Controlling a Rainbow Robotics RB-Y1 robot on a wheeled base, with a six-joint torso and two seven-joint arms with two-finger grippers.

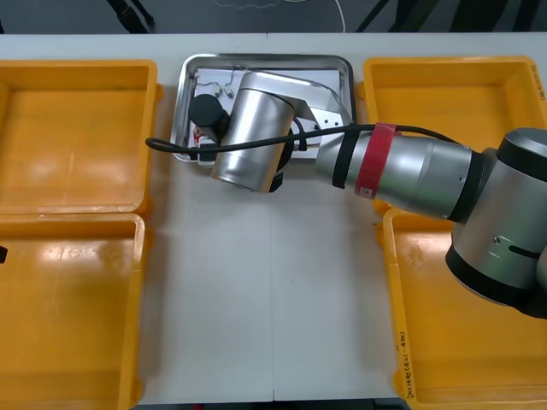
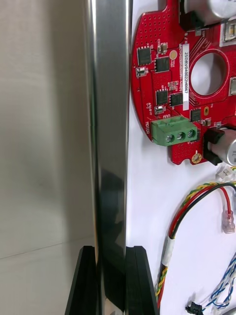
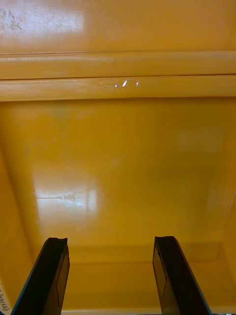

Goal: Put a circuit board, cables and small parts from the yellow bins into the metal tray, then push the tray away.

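Gripping: the right gripper (image 2: 112, 252), its black fingers clamped on either side of the rim of the shiny rectangular metal tray (image 2: 110, 98).
Tray: far middle of the light table (image 1: 256, 299), between the yellow plastic bins (image 1: 77, 137).
Contents: a round red circuit board (image 2: 167, 74) and a red-and-yellow twisted cable (image 2: 196, 194) lie on the tray's white floor, just beyond the inner finger.
Risk: this thin pinch could slip during a push, and the tray might twist against a bin.
Left gripper (image 3: 110, 246): fingers apart, idle over one of those bins.
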